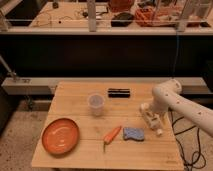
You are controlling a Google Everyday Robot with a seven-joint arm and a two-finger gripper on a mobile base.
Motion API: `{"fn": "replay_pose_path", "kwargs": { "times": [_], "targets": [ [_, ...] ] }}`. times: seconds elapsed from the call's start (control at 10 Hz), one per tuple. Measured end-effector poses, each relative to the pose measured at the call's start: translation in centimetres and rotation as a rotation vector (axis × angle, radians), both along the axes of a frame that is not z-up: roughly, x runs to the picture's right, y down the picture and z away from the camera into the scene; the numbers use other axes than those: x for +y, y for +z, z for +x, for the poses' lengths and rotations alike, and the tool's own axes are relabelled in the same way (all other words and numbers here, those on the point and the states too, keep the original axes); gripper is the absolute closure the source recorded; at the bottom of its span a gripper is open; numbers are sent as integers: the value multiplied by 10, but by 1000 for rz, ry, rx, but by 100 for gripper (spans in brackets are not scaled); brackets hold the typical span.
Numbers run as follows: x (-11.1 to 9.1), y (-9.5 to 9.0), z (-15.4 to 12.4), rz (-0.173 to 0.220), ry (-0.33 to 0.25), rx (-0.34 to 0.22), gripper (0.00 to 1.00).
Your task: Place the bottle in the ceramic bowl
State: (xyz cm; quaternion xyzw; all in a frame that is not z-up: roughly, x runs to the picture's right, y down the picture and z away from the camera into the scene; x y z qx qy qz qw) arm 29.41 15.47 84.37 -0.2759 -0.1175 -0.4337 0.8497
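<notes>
Gripper (155,126): white, two-finger, on the end of a white jointed arm (185,104) that enters from the right. It hangs low over the right side of the light wooden slatted table (75,162), fingers pointing down and apart, with nothing between them.

Nearest item: a blue rectangular sponge (133,133), lying flat just left of the gripper and apart from it. Beside the sponge, further left, lies an orange carrot (112,135), set diagonally with its green end towards the front edge.

Bottle (119,92): a black oblong item lying on its side near the table's far edge, left of the arm and well apart from the gripper. It rests on bare wood, inside no container.

Containers: a clear plastic cup (96,104) stands upright near the table's centre, just in front and left of the bottle; its contents cannot be told. The ceramic bowl (60,136), shallow, round and orange-red, sits at the front left corner, well apart from the bottle. Its ringed inner face is fully exposed.
</notes>
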Motion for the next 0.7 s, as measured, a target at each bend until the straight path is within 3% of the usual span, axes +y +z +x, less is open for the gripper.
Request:
{"fn": "replay_pose_path", "kwargs": {
  "times": [0.2, 0.5, 0.7],
  "targets": [
    [0, 1, -1, 2, -6, -10, 28],
    [2, 4, 1, 6, -16, -22, 30],
    [4, 4, 2, 8, -20, -33, 47]
  ]
}}
